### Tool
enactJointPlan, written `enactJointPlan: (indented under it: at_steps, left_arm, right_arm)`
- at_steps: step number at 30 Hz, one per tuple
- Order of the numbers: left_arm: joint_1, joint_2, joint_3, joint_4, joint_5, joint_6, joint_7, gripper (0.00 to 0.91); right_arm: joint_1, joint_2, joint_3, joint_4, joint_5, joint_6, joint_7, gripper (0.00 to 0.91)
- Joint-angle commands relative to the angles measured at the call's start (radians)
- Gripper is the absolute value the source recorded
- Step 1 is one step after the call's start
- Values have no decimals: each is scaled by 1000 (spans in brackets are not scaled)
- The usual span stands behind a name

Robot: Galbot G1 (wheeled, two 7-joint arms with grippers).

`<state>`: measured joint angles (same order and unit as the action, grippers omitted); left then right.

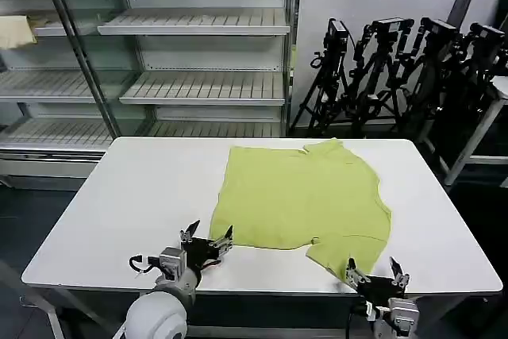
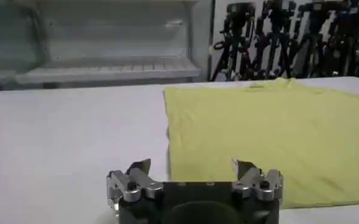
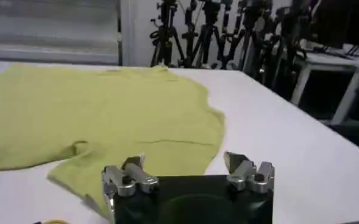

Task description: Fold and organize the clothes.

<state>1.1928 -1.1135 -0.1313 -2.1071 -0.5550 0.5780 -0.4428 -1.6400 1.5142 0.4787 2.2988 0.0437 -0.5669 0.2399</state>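
The lime yellow-green T-shirt (image 1: 305, 196) lies spread flat on the white table (image 1: 135, 196), its collar toward the right. The shirt (image 2: 270, 134) covers the right part of the table ahead of the left wrist camera, and the shirt (image 3: 100, 115) lies ahead of the right one, a sleeve reaching toward it. My left gripper (image 1: 207, 236) stands open at the shirt's near left corner, just off the hem. My right gripper (image 1: 373, 269) is open at the table's front edge, beside the near sleeve. Nothing sits between either pair of fingers.
Empty metal shelving (image 1: 198, 53) stands behind the table. A pale cloth (image 1: 16, 31) lies on a shelf at far left. Black camera tripods (image 1: 397, 69) crowd the back right, with another table's edge (image 1: 484, 117) beside them.
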Motion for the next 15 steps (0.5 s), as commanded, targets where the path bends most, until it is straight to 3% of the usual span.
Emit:
enactJointPlan:
  at_steps: [1, 6, 7, 8, 10, 15]
  left_arm:
    - [-12, 5, 12, 22, -51, 5, -20, 907]
    - [-10, 7, 15, 32, -65, 5, -20, 877]
    - [-10, 6, 15, 33, -71, 5, -23, 433]
    - [-10, 4, 14, 38, -79, 5, -34, 202]
    - [-10, 4, 13, 48, -100, 6, -44, 71]
    - [-10, 6, 15, 67, -125, 6, -55, 71]
  right_arm:
    - [-1, 1, -26, -18, 4, -12, 2, 907]
    - [-5, 7, -37, -21, 63, -13, 11, 907]
    - [-5, 8, -36, -21, 71, -13, 13, 907]
    - [-4, 9, -35, -21, 84, -13, 16, 907]
    - [-3, 10, -32, -23, 107, -13, 23, 867]
    - [-3, 10, -26, -27, 120, -13, 28, 867]
